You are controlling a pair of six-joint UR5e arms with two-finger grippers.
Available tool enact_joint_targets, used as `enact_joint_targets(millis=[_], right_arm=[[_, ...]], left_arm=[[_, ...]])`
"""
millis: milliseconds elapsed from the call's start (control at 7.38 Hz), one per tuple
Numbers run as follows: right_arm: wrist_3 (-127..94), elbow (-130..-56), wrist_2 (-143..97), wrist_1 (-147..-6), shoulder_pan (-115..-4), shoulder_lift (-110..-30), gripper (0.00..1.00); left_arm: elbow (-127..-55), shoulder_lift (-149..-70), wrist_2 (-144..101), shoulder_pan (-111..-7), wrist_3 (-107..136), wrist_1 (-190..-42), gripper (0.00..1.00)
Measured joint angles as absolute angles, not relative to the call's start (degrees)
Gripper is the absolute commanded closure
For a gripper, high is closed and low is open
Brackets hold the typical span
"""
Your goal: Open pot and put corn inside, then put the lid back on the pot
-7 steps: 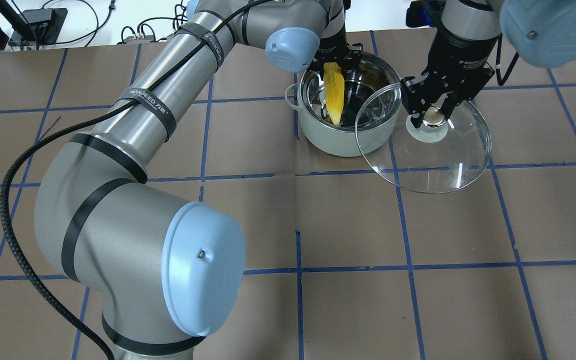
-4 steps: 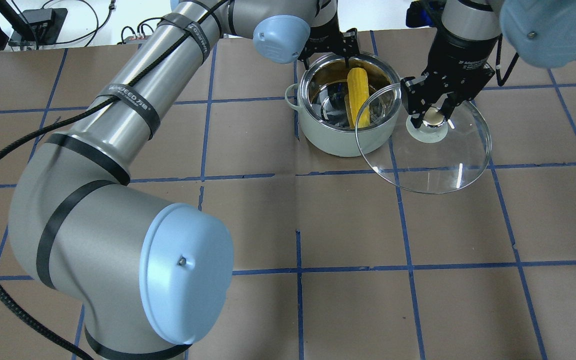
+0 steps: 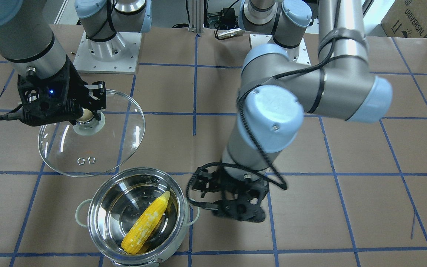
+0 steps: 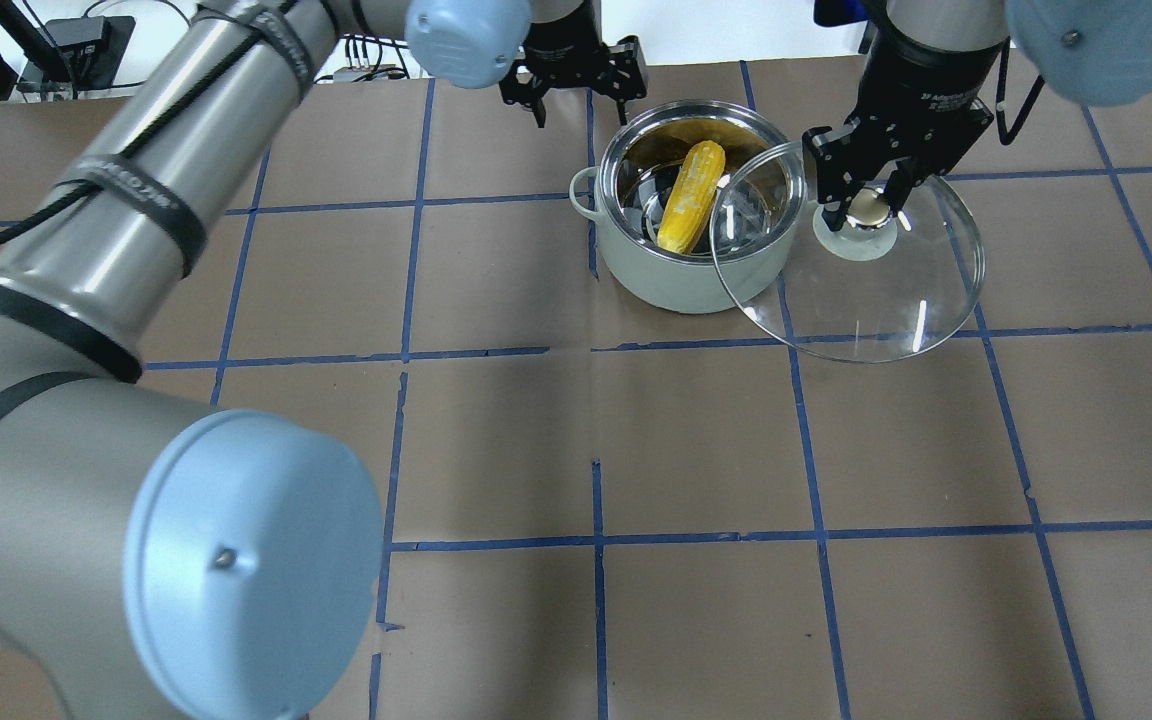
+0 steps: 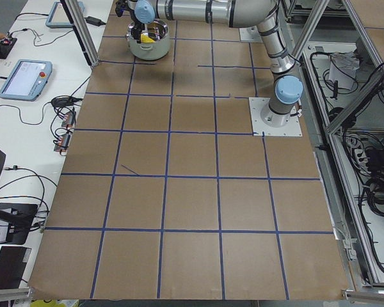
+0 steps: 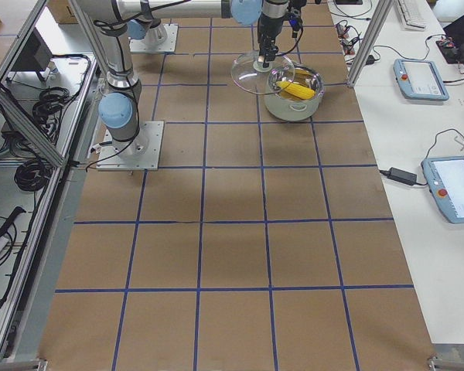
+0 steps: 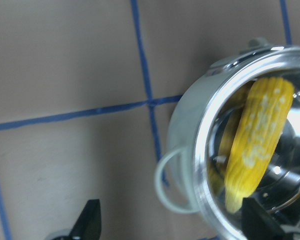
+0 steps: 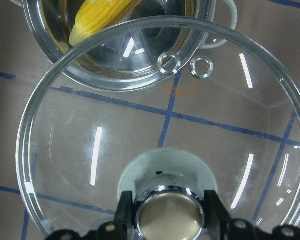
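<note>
The pot (image 4: 666, 285) stands open at the table's far middle, mint-green outside and steel inside (image 3: 113, 207). The corn (image 4: 691, 196) lies slanted inside it and also shows in the front view (image 3: 145, 224) and the left wrist view (image 7: 255, 145). My left gripper (image 4: 571, 90) is open and empty, behind and to the left of the pot, beside its handle (image 7: 165, 175). My right gripper (image 4: 868, 205) is shut on the knob (image 8: 170, 215) of the clear glass lid (image 4: 866, 300). It holds the lid tilted in the air, right of the pot, with its edge overlapping the pot's rim.
The table is brown paper with a blue tape grid (image 4: 596, 540). My left arm's elbow (image 4: 256, 570) looms over the near left. Cables and devices (image 4: 66, 50) lie beyond the far edge. The arm bases (image 3: 106, 48) stand at the robot's side.
My left gripper let go of the corn, which now lies in the pot, and drew back to the left behind the pot. My right gripper still holds the lid, shifted slightly away.
</note>
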State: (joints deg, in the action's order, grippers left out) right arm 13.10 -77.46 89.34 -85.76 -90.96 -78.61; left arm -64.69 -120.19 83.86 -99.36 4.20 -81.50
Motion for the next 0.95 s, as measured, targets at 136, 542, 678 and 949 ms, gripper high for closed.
enact_joint_targets(millis=[136, 542, 678, 949], right_arm=[[12.8, -74.4, 88.9, -85.8, -92.1, -75.5, 0.70], [11.4, -67.7, 88.3, -88.7, -96.7, -65.6, 0.70], [11.3, -66.0, 88.3, -89.9, -97.2, -62.8, 0.70], [11.3, -62.7, 88.4, -90.7, -97.4, -59.1, 0.70]], left_arm=[[-69.8, -114.5, 84.4, -96.0, 2.9, -84.6, 0.00], [-75.9, -102.2, 90.0, -91.5, -2.6, -95.1, 0.00], [-76.2, -99.6, 90.5, -91.2, -3.2, -96.8, 0.00], [-77.9, -95.3, 90.8, -90.4, -5.4, -97.9, 0.00]])
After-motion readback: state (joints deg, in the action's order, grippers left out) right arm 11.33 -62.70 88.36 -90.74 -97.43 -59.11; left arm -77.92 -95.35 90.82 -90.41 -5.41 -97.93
